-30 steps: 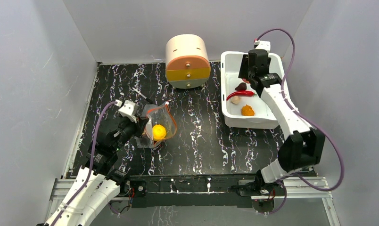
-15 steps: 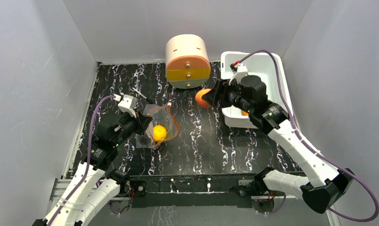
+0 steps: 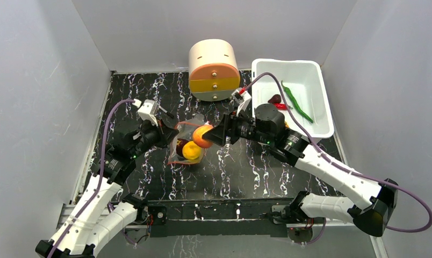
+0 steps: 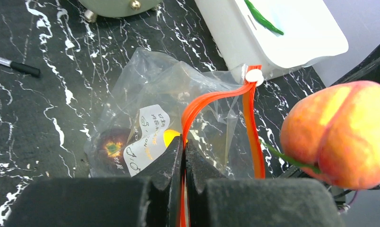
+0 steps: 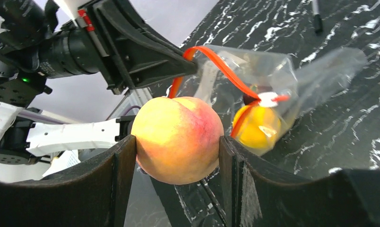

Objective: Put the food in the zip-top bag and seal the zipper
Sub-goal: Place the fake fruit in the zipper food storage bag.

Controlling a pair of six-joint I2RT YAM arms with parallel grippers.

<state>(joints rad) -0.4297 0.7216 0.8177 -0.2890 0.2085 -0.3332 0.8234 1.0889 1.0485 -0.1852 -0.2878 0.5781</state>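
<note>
The clear zip-top bag (image 3: 186,144) lies left of centre on the table, its orange-red zipper (image 4: 211,97) held open in a loop. My left gripper (image 4: 184,142) is shut on the near side of the zipper strip. A yellow lemon (image 3: 191,151) and a dark maroon piece (image 4: 111,147) lie inside the bag. My right gripper (image 5: 177,146) is shut on an orange round fruit (image 5: 177,139) and holds it just right of the bag's mouth (image 3: 202,136). A green chili (image 3: 297,102), a red chili (image 3: 281,106) and another dark maroon piece (image 3: 275,99) lie in the white tub (image 3: 317,75).
A round beige drawer box (image 3: 214,70) stands at the back centre, left of the tub. A black pen (image 4: 15,66) lies on the marbled table behind the bag. Grey walls close in the left, back and right sides.
My right arm has swung from the tub leftwards across the table with the orange fruit, to the bag's mouth. My left gripper has kept hold of the zipper, and the bag shifted slightly right.
</note>
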